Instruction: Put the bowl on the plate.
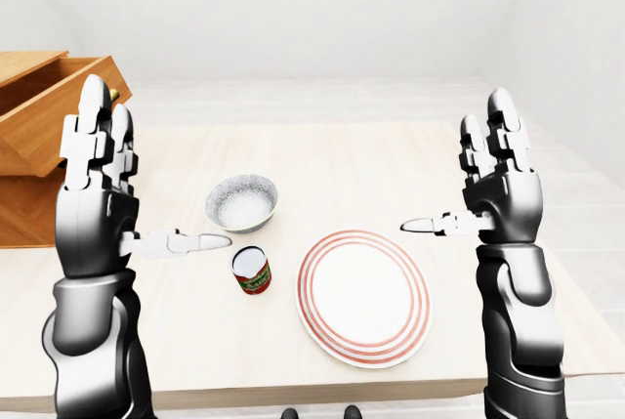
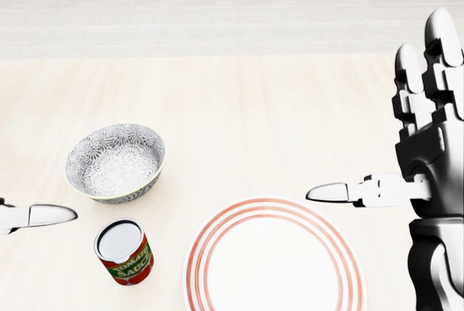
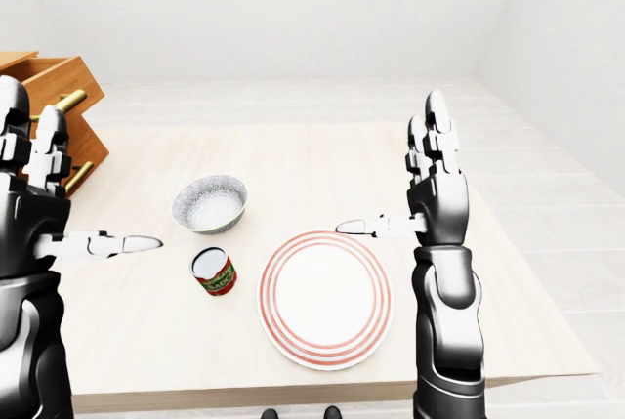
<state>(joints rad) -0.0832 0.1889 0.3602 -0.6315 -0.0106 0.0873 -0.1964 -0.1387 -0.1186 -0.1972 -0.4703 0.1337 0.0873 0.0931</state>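
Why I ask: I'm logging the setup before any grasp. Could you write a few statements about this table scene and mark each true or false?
1. The bowl sits on the plate. False: it rests on the table, apart from the plate, up and to its left in the head view.
2. The left hand and right hand are both open and hold nothing. True.
3. The tomato sauce can stands upright just below the bowl in the head view. True.
4. The can stands on the plate. False: nothing is on the plate, and the can stands on the table to the plate's left.
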